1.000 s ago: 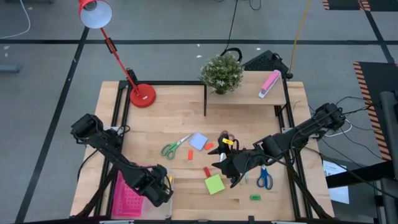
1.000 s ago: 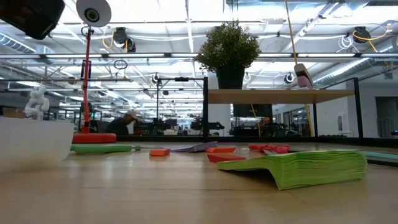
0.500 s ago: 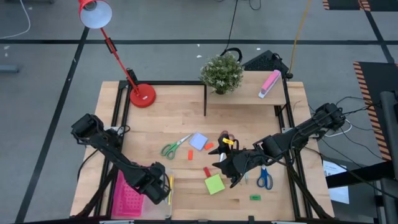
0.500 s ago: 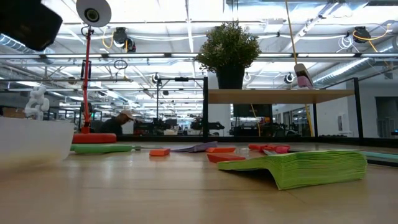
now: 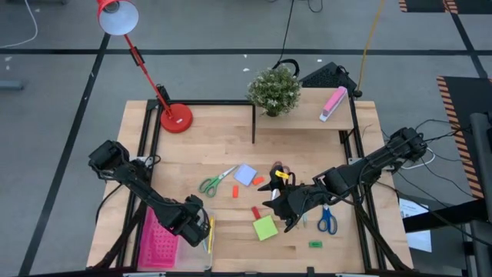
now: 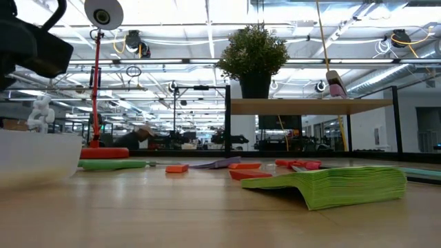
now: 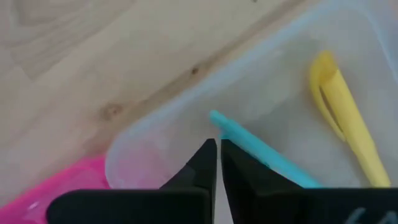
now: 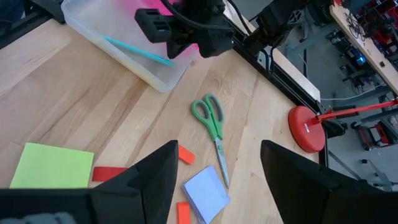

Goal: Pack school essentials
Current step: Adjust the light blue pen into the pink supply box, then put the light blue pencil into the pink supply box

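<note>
From my station, the left end effector [image 7: 217,163] covers the far end of the teal pen [image 7: 261,149]. The yellow pen [image 7: 345,112] runs off the wrist picture's edge. The clear bin [image 5: 201,258] lies just above the overhead frame's bottom.

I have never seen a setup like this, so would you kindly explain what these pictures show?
Two dark robot arms work at a wooden table. One picture looks straight down, one looks level along the tabletop, and one camera rides on each wrist. The left gripper, fingers shut and empty, hangs over a clear bin holding a teal pen and a yellow pen. The right gripper, fingers open, hovers mid-table. Loose on the wood lie green scissors, blue scissors, a green note pad and a pale-blue note pad.
</note>
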`<action>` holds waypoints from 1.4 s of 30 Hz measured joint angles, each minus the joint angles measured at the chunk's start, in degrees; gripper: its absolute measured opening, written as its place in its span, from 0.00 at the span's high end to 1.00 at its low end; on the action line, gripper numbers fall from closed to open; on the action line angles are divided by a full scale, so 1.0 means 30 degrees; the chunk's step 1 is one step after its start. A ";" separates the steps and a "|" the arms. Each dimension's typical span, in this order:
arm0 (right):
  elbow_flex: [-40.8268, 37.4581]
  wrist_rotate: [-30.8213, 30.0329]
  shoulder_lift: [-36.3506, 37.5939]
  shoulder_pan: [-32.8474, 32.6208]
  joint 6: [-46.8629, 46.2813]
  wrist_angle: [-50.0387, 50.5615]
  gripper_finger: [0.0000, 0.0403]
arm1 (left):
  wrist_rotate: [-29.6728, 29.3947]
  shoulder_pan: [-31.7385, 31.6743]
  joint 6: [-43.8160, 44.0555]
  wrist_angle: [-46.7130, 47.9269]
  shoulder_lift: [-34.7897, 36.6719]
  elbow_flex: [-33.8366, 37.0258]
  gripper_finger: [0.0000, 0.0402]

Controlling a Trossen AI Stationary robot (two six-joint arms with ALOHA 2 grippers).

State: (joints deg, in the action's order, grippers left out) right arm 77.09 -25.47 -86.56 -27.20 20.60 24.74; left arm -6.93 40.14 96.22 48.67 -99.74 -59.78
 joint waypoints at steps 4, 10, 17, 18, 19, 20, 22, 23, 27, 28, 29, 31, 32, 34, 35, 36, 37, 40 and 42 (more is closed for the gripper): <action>-0.0001 0.0000 0.0000 0.0000 0.0000 0.0000 0.45 | -0.0337 0.0000 -0.0681 -0.2046 0.0000 0.0730 0.92; -0.0004 0.0000 0.0000 0.0000 0.0000 0.0004 0.45 | -0.0676 0.0000 -0.1411 -0.3146 0.0015 0.0931 0.92; -0.0004 0.0000 0.0000 0.0000 -0.0004 0.0006 0.45 | -0.1442 0.0000 -0.2453 -0.3508 0.0000 0.0931 0.92; -0.0004 -0.0005 0.0000 -0.0003 -0.0007 0.0004 0.45 | -0.1755 0.0000 -0.2794 -0.3765 0.0000 0.0931 0.92; -0.0004 0.0000 0.0000 -0.0002 -0.0009 0.0004 0.45 | -0.2054 0.0000 -0.3228 -0.4129 0.0000 0.0931 0.92; -0.0004 0.0000 0.0000 0.0000 -0.0048 0.0011 0.45 | -0.2320 0.0000 -0.3745 -0.4442 0.0072 0.0931 0.92; -0.0004 -0.0006 0.0000 -0.0007 -0.0213 0.0082 0.45 | -0.2504 0.0000 -0.4677 -0.4747 0.0343 0.0862 0.92; -0.0004 -0.0034 0.0000 -0.0007 -0.0470 0.0205 0.45 | -0.2468 0.0000 -0.5022 -0.4777 0.0532 0.0760 0.92; -0.0004 -0.0881 0.0184 -0.0304 -0.2769 0.1081 0.45 | -0.2385 0.0005 -0.5869 -0.4727 0.2312 0.0631 0.92; -0.0004 -0.1033 0.0259 -0.0373 -0.3483 0.1330 0.45 | -0.2709 0.0015 -0.6106 -0.4686 0.2852 0.0610 0.92; -0.0004 -0.1027 0.0313 -0.0393 -0.4185 0.1554 0.45 | -0.3250 0.0029 -0.6481 -0.4477 0.3421 0.0610 0.92; 0.0011 -0.0999 0.0316 -0.0610 -0.5487 0.2543 0.45 | -0.4375 0.0080 -0.7314 -0.4149 0.4670 0.0610 0.92; -0.0008 -0.1009 0.0287 -0.0768 -0.6106 0.3268 0.45 | -0.4930 0.0081 -0.7718 -0.4115 0.5250 0.0610 0.92; -0.0026 -0.1008 0.0238 -0.1007 -0.7519 0.4376 0.45 | -0.5765 0.0029 -0.8599 -0.3763 0.6341 0.0610 0.92; -0.0017 -0.1005 0.0197 -0.1093 -0.8485 0.4798 0.45 | -0.6170 0.0000 -0.9085 -0.3703 0.6842 0.0610 0.92; -0.0011 -0.0998 0.0190 -0.1165 -0.9534 0.5324 0.45 | -0.6531 -0.0022 -0.9554 -0.3740 0.7305 0.0610 0.92; -0.0032 -0.0998 0.0161 -0.1274 -1.0645 0.5913 0.45 | -0.6924 -0.0015 -1.0070 -0.3708 0.7771 0.0610 0.92; -0.0506 -0.1005 0.0160 -0.1668 -1.4040 0.7183 0.45 | -0.7775 -0.0015 -1.1638 -0.3718 0.8615 0.0610 0.92; -0.0790 -0.0984 0.0160 -0.2089 -1.6237 0.8493 0.45 | -0.8421 0.0085 -1.2613 -0.3684 0.8815 0.0610 0.92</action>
State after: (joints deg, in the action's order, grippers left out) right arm 74.72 -28.43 -86.08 -33.47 -28.11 50.22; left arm -32.19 40.40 58.38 37.62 -73.30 -57.95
